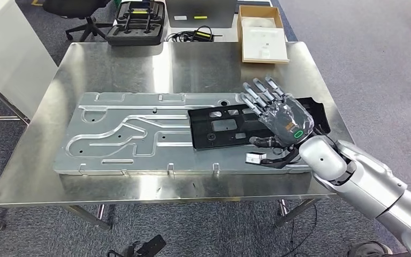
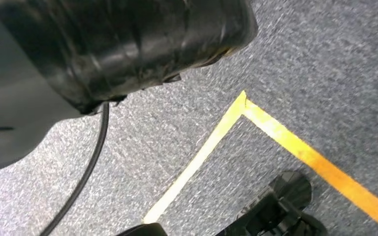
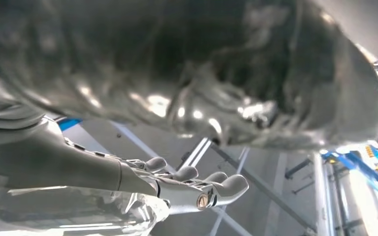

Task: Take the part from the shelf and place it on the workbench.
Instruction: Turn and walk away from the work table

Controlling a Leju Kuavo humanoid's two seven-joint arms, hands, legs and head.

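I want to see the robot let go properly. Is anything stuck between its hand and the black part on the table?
Nothing visible. The right hand is right over the black part, which already lies on the big metal panel on the workbench.

Bare workbench (image 1: 112,61) beyond metal panel (image 1: 134,136)

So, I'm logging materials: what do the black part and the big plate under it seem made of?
Black part: matte, with moulded cutouts, likely plastic, though painted metal is possible. Large plate: bare silvery metal, probably aluminium, with dull sheen and pressed grooves.
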